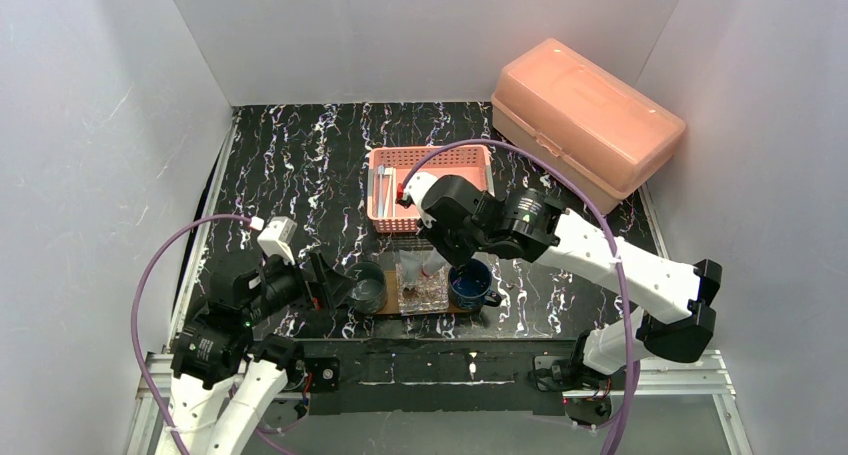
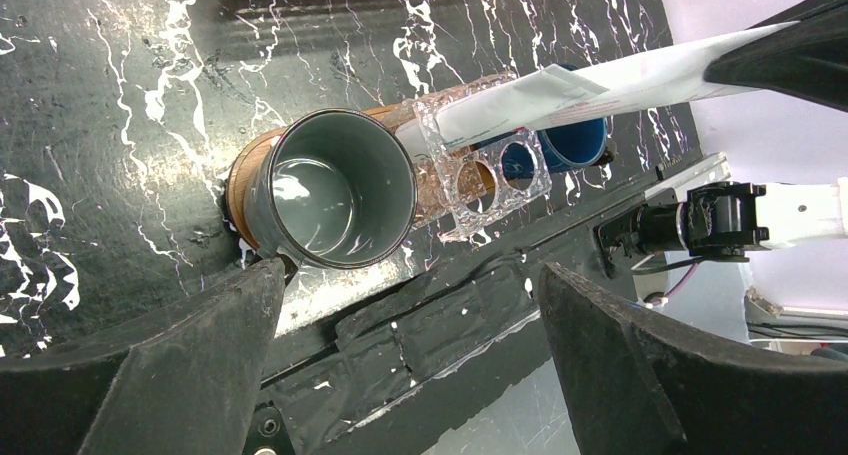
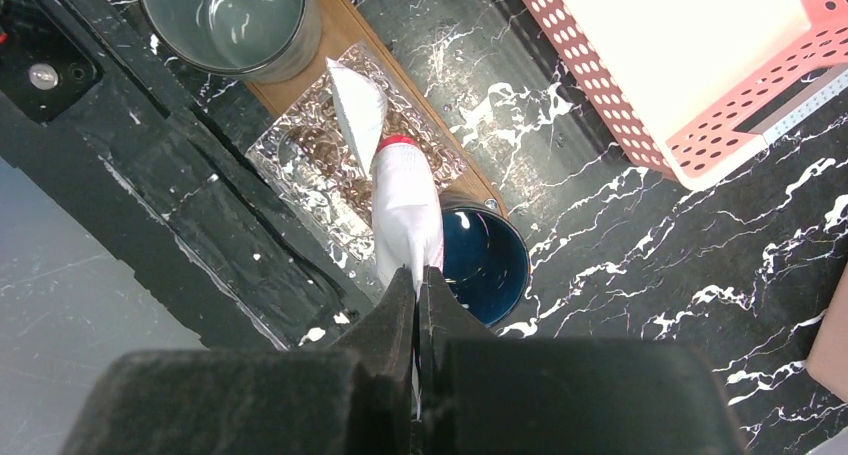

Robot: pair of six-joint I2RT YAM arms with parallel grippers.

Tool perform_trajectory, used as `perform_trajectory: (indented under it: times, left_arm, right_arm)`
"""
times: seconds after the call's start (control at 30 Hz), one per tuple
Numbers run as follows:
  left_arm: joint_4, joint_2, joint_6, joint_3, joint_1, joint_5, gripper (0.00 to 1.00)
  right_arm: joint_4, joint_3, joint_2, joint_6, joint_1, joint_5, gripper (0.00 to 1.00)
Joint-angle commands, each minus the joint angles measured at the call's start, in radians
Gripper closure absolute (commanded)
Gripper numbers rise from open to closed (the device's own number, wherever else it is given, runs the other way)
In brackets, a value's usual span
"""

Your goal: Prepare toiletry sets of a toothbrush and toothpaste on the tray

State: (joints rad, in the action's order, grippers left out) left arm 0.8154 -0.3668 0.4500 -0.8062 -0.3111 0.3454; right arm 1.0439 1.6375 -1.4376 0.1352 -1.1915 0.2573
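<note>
On the table (image 1: 290,175), toothbrushes (image 1: 381,190) are being left in the basket (image 1: 470,155). The tray (image 3: 345,35) is being occupied by a grey cup (image 2: 300,155), clear holder (image 2: 480,175) and mug (image 3: 520,265); no set seems finished. The left tool (image 2: 410,275) is being held wide open, empty, by the grey cup. A tube (image 3: 405,205) is being pinched by the closed right tool (image 3: 418,275), tip at the clear holder.

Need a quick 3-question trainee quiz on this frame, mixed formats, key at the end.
1. True or false: the left gripper is shut.
2. The right gripper grips: A) a white tube; B) a toothbrush; C) the pink basket.
3. Fill in: the wooden tray carries ___ cups.
Key: 1 false, its jaws stand wide open; 2 A; 3 two.
</note>
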Motion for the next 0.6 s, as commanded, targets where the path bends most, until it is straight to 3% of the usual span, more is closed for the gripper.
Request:
perform_trajectory:
  times: [0.0, 0.57]
  left_arm:
    - [-0.007, 0.009, 0.001, 0.009, -0.001, -0.009, 0.02]
    - [-0.009, 0.003, 0.003, 0.013, -0.001, -0.002, 0.02]
  right_arm:
    - [-0.067, -0.014, -0.003, 0.003, -0.005, 0.026, 0.99]
    - [-0.114, -0.095, -0.03, 0.003, -0.005, 0.031, 0.99]
